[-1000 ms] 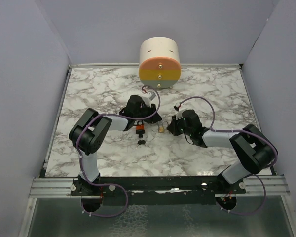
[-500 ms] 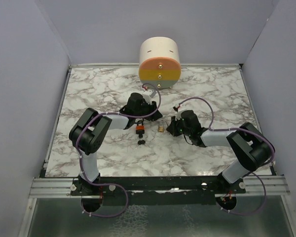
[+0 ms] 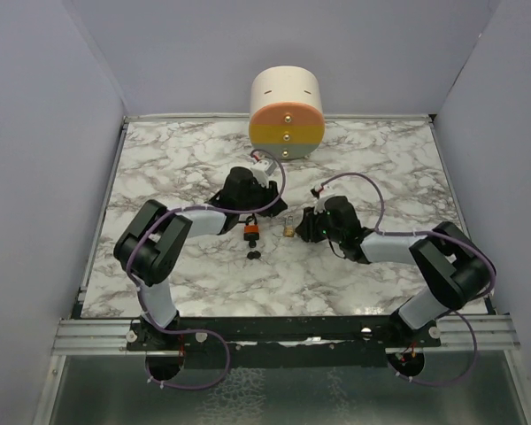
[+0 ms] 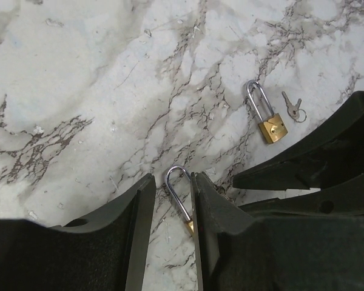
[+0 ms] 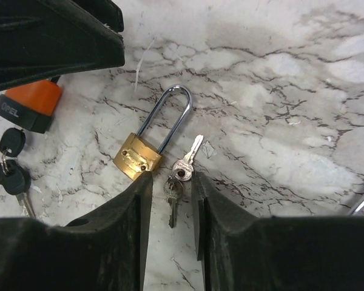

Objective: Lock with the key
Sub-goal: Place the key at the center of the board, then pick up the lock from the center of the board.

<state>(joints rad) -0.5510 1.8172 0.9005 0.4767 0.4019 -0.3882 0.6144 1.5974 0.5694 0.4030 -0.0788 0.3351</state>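
While the left jaws stand narrowly apart short of the steel shackle of a brass padlock (image 5: 33, 103), without pinching it, the right jaws are also set at a narrow gap, low over the marble counter (image 5: 291, 121). Between the right tips lie two small keys (image 5: 177, 179) on a ring, flat on the counter and not gripped. Just beside them, to the left in the right wrist view, is the brass padlock (image 5: 138, 160), lying on its side with its long shackle pointing away from the jaws; one tip touches or nearly touches a corner of its body. I cannot tell whether that shackle is latched. The orange padlock lies partly under the left arm's black fingers, with a bunch of black keys (image 5: 12, 163) just below it. From above, both padlocks sit near the counter's middle, between the two arms. A cream drum (image 3: 286, 111) with a banded face stands at the far edge, well apart from them.
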